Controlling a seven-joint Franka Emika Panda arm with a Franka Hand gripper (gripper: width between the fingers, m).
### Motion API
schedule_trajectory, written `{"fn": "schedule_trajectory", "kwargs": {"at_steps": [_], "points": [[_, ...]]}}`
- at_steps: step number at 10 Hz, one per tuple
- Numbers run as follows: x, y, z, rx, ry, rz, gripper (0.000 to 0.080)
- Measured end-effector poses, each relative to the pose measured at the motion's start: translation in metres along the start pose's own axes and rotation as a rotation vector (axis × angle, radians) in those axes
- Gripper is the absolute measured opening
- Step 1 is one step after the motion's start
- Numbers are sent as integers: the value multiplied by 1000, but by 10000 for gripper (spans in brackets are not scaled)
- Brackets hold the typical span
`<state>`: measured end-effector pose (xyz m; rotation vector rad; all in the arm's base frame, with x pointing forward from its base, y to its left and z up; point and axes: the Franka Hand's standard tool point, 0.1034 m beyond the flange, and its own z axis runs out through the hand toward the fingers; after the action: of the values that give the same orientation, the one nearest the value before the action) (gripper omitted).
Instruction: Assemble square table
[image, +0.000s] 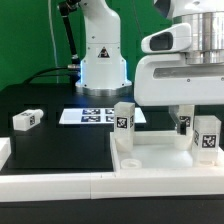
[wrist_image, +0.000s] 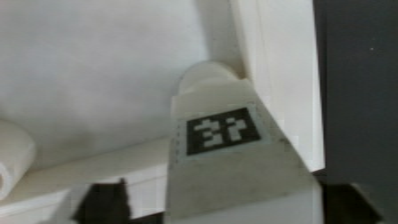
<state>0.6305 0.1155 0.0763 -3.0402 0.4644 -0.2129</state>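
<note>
pincer (wrist_image: 217, 203) jaws apart, straddling a leg (wrist_image: 222, 150) close beside the tabletop rim (wrist_image: 285, 60); slight gap at one finger (wrist_image: 111, 200).

I read the table (image: 60, 150) as matt black and the backdrop (image: 25, 40) as green. The top (image: 150, 158) is plain white on every face I can see. The lying leg (image: 26, 120), the upright leg (image: 123, 117) and the near leg (image: 207, 135) are white. Each carries a black square tag with a white block pattern. The leg between the fingers (wrist_image: 231, 170) is white, and its tag shows a white blocky figure on a black field. The fingers (wrist_image: 111, 200) are black, and the gripper (image: 182, 120) housing above them is white. The marker board (image: 97, 115) is white with black-and-white tags. The bar (image: 60, 188) and the arm (image: 100, 45) are white.
</note>
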Motion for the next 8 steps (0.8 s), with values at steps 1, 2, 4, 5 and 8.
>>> {"fn": "schedule_trajectory", "kwargs": {"at_steps": [1,2,4,5,8], "points": [[0,0,0,0,0,91,372],[0,0,0,-1,0,156,289],[0,1,0,-2,-1,267,289],[0,2,1,-6,-5,399,289],[-3,5,0,-31,-10,850,289]]}}
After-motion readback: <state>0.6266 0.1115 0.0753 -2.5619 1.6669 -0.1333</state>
